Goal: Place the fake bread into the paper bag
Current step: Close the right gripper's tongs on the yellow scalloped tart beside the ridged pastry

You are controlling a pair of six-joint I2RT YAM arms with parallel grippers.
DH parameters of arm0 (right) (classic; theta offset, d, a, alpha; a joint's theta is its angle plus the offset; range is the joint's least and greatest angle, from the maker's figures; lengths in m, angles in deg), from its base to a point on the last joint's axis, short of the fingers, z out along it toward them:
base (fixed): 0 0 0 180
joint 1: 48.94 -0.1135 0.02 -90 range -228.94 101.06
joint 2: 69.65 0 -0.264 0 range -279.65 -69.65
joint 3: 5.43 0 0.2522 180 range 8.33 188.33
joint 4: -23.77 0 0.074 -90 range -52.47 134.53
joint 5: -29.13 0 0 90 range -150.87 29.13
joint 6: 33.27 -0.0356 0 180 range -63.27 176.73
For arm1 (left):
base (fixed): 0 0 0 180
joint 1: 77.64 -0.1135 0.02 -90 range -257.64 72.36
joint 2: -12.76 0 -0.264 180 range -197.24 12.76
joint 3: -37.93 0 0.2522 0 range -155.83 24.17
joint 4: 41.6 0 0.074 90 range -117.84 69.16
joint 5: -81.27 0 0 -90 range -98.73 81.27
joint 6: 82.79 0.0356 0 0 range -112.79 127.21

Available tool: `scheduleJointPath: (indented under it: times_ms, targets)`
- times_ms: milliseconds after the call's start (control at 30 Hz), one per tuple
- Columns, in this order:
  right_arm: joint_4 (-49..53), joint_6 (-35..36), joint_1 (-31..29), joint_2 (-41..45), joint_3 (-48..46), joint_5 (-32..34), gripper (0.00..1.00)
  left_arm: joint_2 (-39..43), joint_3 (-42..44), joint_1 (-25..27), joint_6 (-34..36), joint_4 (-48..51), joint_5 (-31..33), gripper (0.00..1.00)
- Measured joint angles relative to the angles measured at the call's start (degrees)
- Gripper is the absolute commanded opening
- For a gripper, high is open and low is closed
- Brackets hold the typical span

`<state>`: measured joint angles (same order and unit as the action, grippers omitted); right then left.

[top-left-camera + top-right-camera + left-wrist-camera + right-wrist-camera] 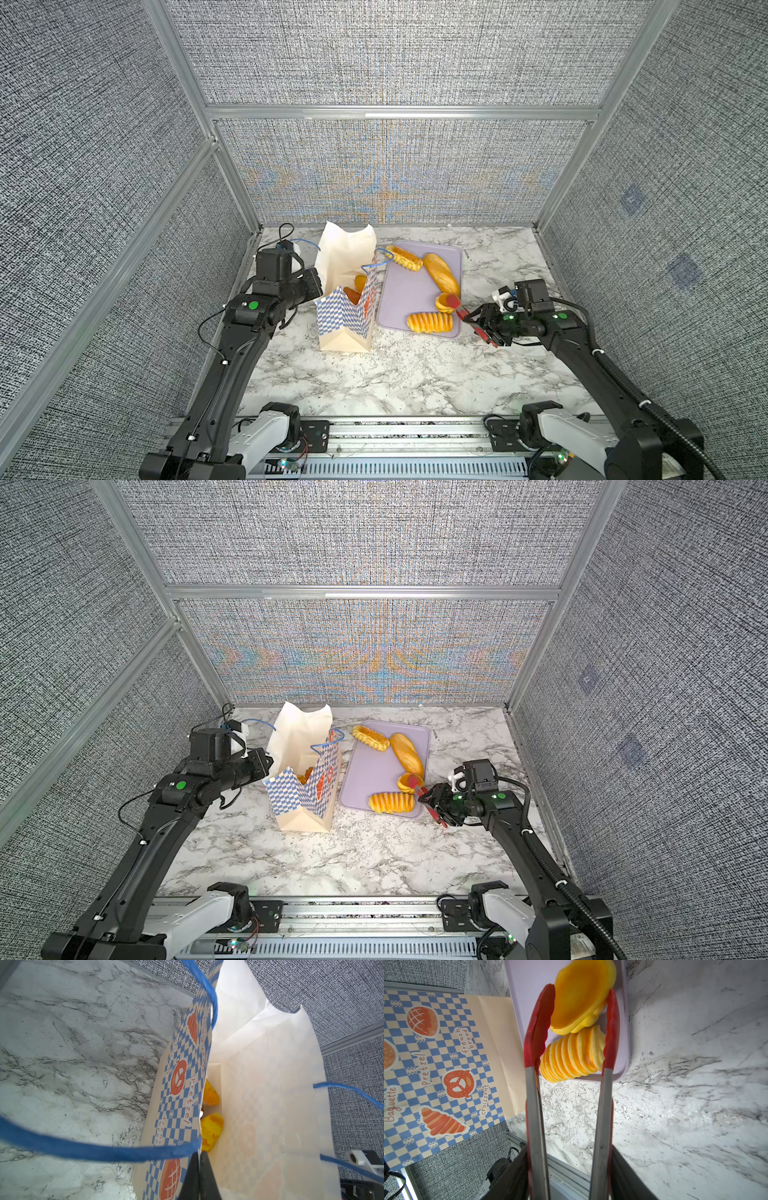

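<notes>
The left gripper [199, 1176] has its jaws pressed together on the checkered wall of the paper bag [178, 1105], with two pieces of fake bread [211, 1132] lying inside just beyond them. The right gripper [484, 324] is clamped on the red tongs [538, 1028]. Their tips stand apart either side of the tart shell [581, 995], which sits ahead of the jaws on the lavender tray [527, 972], beyond the ribbed roll [573, 1055].

marble table [395, 374]; paper bag [338, 328] upright, lavender tray [405, 291] just beside
</notes>
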<state>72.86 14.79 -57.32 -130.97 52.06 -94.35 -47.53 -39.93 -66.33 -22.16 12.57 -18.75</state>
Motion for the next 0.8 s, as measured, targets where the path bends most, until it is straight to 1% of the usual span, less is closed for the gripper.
scheduleJointPath:
  times_ms: [400, 533, 667, 800]
  targets:
    - [-1.29, -0.31, -0.70, -0.44, -1.05, -0.44, 0.57, 0.07, 0.04, 0.00, -0.02, 0.00, 0.02, 0.04]
    - [-1.27, -0.35, -0.74, -0.15, -1.60, -0.39, 0.51, 0.07, 0.04, 0.00, -0.04, -0.02, 0.00, 0.03]
    - [-1.25, -0.52, -0.74, 0.24, -1.60, -0.15, 0.40, 0.07, 0.04, 0.00, -0.04, 0.00, 0.00, 0.03]
    - [-1.25, -0.72, -0.72, 0.50, -1.57, 0.07, 0.34, 0.13, 0.04, 0.00, -0.04, 0.00, 0.02, 0.03]
